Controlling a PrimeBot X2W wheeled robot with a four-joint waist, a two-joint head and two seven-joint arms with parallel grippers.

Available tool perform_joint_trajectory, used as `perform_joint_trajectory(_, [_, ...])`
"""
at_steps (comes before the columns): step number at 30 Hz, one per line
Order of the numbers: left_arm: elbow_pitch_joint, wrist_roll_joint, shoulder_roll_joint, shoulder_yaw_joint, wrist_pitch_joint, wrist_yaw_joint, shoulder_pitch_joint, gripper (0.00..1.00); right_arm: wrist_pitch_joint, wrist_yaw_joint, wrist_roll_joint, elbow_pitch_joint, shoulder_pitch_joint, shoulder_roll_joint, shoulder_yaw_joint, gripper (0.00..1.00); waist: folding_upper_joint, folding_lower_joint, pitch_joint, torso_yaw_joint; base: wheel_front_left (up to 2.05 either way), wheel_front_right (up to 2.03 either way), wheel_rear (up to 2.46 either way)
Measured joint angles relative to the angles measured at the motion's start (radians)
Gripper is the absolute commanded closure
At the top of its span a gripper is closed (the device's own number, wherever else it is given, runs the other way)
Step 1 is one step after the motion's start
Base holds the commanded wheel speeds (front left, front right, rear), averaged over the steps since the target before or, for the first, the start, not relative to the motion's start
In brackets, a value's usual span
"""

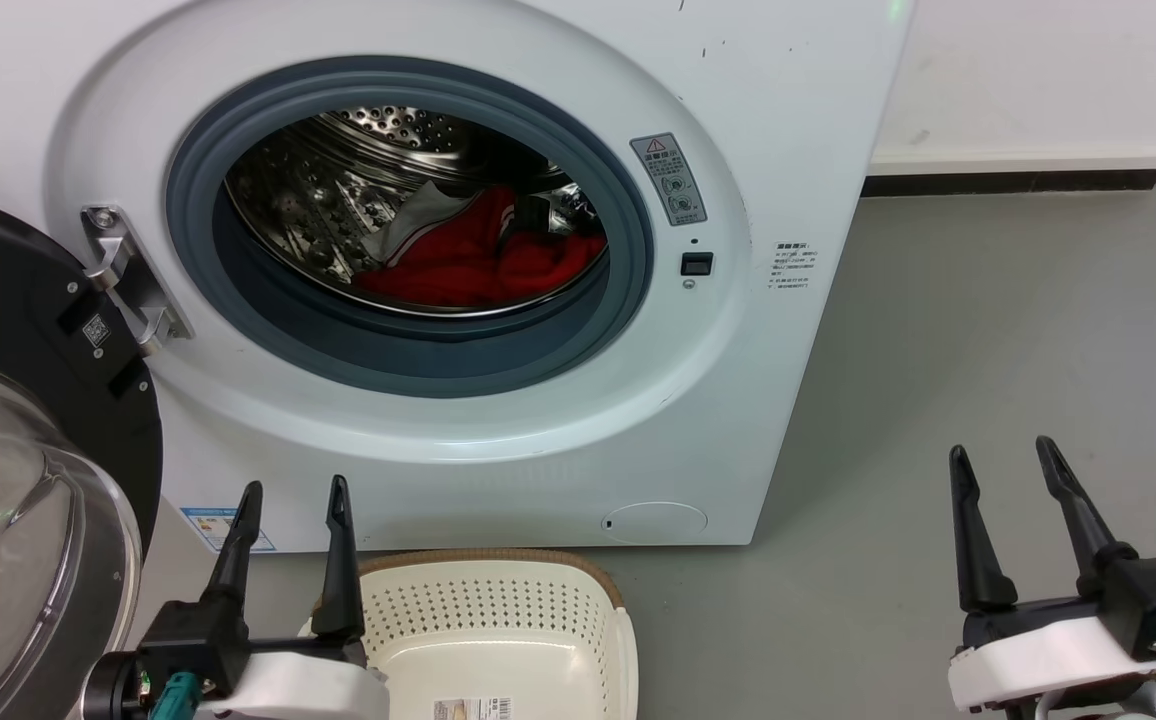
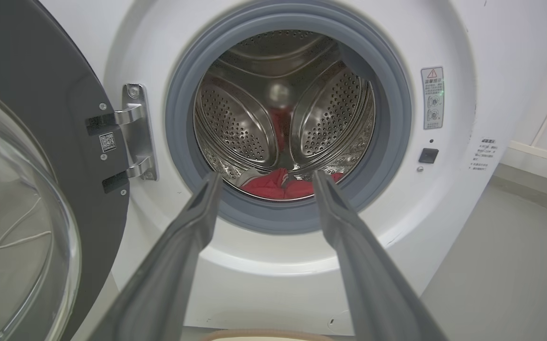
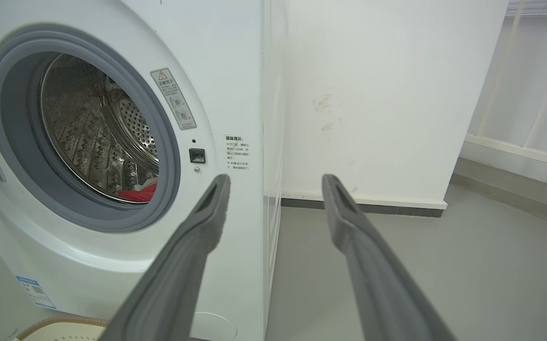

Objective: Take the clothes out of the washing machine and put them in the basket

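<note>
The white washing machine [image 1: 498, 420] stands with its round glass door [image 1: 8, 520] swung open to the left. Red clothes [image 1: 478, 260], with a white striped part, lie at the bottom of its steel drum [image 2: 254, 118]; they also show as clothes [image 2: 278, 187] and clothes [image 3: 141, 193] in the wrist views. The cream basket [image 1: 578, 590] sits on the floor right in front of the machine. My left gripper [image 1: 293, 500] is open and empty, beside the basket's left rim. My right gripper [image 1: 1003, 455] is open and empty over the floor right of the machine.
Grey floor [image 1: 988, 330] stretches to the right of the machine. A white wall with a dark skirting [image 1: 1008, 182] runs behind. The open door takes up the room at the lower left.
</note>
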Motion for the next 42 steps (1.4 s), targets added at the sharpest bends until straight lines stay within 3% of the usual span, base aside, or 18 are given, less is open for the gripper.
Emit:
perform_joint_trajectory(4, [0.017,0.063,0.000,-0.003,-0.007,-0.007,0.005,0.00,-0.008,0.000,-0.024,0.030,0.002,-0.001,0.006,0.00,0.0000,0.0000,-0.001,-0.002,0.00,0.00,0.00])
perform_joint_trajectory(12, [0.044,0.147,0.008,-0.023,-0.022,0.024,0.009,0.00,-0.019,0.000,-0.084,0.035,0.002,-0.001,0.022,0.00,0.0000,0.0000,0.001,-0.005,0.00,0.00,0.00])
perform_joint_trajectory(19, [0.053,0.161,0.005,-0.022,-0.033,0.024,0.010,0.00,-0.034,0.000,-0.029,0.048,0.002,-0.001,0.019,0.00,0.0000,0.0000,0.004,-0.005,0.00,0.00,0.00])
perform_joint_trajectory(25, [0.061,0.109,-0.013,0.023,-0.035,-0.009,0.013,0.00,-0.035,0.000,0.013,0.077,0.001,-0.002,0.014,0.00,0.0000,0.0000,0.006,-0.007,0.00,0.00,0.00])
perform_joint_trajectory(42, [0.059,0.144,-0.031,0.056,-0.035,-0.054,0.013,0.00,-0.035,0.000,0.016,0.100,-0.006,-0.002,0.023,0.00,0.0000,0.0000,0.019,-0.026,0.00,0.00,0.00])
